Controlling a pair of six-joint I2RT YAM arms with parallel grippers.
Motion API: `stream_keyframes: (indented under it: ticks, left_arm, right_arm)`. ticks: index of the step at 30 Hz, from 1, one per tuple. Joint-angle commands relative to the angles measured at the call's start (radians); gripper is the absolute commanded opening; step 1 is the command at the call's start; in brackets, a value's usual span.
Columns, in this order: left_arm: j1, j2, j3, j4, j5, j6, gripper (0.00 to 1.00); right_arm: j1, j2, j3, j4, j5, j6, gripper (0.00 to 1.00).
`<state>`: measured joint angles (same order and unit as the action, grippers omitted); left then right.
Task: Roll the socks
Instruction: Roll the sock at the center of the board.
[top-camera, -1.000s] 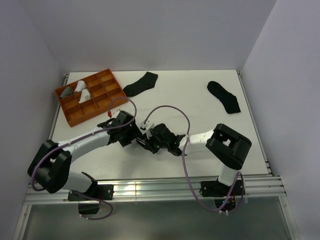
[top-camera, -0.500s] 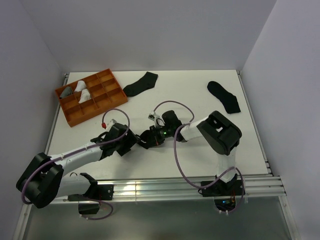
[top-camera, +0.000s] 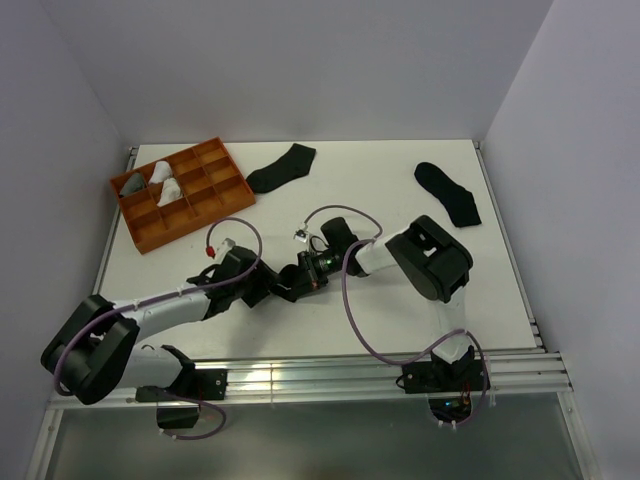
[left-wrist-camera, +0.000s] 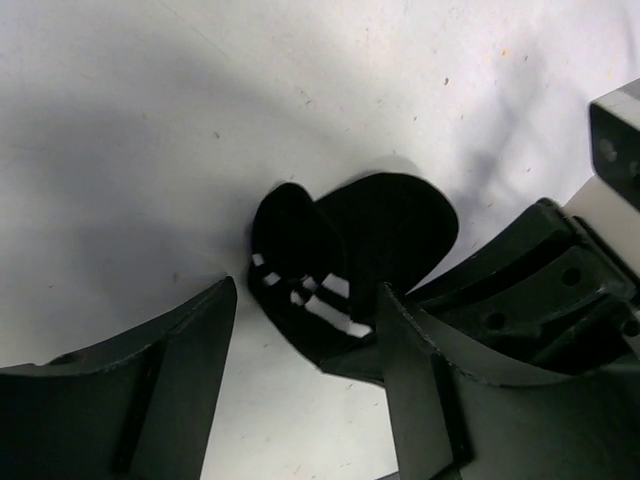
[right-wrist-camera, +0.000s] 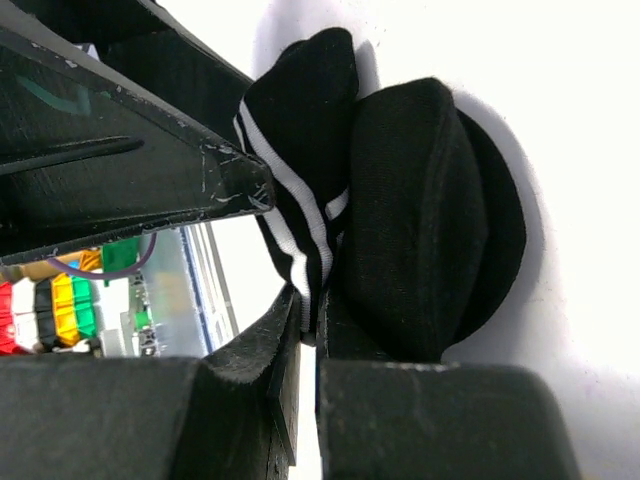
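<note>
While my right claw is clenching the rolled sock near the middle of the table, I am holding my left claw spread, the sock lying just ahead between its fingers.

The bundled black fabric sock carries white stripes; the compartmented plastic tray is orange, and the tabletop white.

Black sock — between parted end effector fingers.
</note>
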<state>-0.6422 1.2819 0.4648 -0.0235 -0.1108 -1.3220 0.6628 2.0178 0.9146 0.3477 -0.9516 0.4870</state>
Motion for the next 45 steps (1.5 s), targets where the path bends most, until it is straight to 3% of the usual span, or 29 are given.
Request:
stream_keyframes:
  ticks: [1, 8, 10, 12, 20, 24, 29, 31, 39, 45]
  left_arm:
    - [-0.004, 0.042, 0.012, -0.001, -0.035, -0.019, 0.63]
    - [-0.004, 0.112, 0.05, -0.099, -0.063, -0.016, 0.39]
    - [-0.004, 0.125, 0.063, -0.116, -0.055, 0.009, 0.36]
    - [-0.004, 0.14, 0.09, -0.16, -0.052, 0.041, 0.35]
    - [-0.005, 0.244, 0.27, -0.358, -0.056, 0.188, 0.33]
    - [-0.005, 0.295, 0.339, -0.412, -0.04, 0.254, 0.33]
    - [-0.005, 0.365, 0.42, -0.461, -0.02, 0.303, 0.33]
    - [-0.005, 0.384, 0.442, -0.475, -0.01, 0.322, 0.34]
    - [-0.005, 0.445, 0.517, -0.523, 0.003, 0.356, 0.35]
    - [-0.005, 0.455, 0.535, -0.538, 0.007, 0.363, 0.35]
  right_arm:
    - [-0.003, 0.028, 0.032, -0.044, -0.022, 0.012, 0.0]
    - [-0.003, 0.01, 0.036, -0.076, 0.006, -0.001, 0.01]
    - [-0.003, -0.019, 0.033, -0.104, 0.036, -0.028, 0.07]
    - [-0.002, -0.063, 0.014, -0.093, 0.071, -0.036, 0.22]
    - [0.044, -0.298, -0.075, -0.093, 0.356, -0.152, 0.42]
    - [0.124, -0.424, -0.124, -0.085, 0.623, -0.244, 0.45]
    - [0.295, -0.473, -0.171, -0.046, 0.988, -0.366, 0.46]
    - [0.336, -0.47, -0.178, -0.021, 1.066, -0.395, 0.46]
    - [0.463, -0.395, -0.154, 0.01, 1.267, -0.476, 0.46]
    - [0.506, -0.327, -0.115, 0.008, 1.321, -0.527, 0.45]
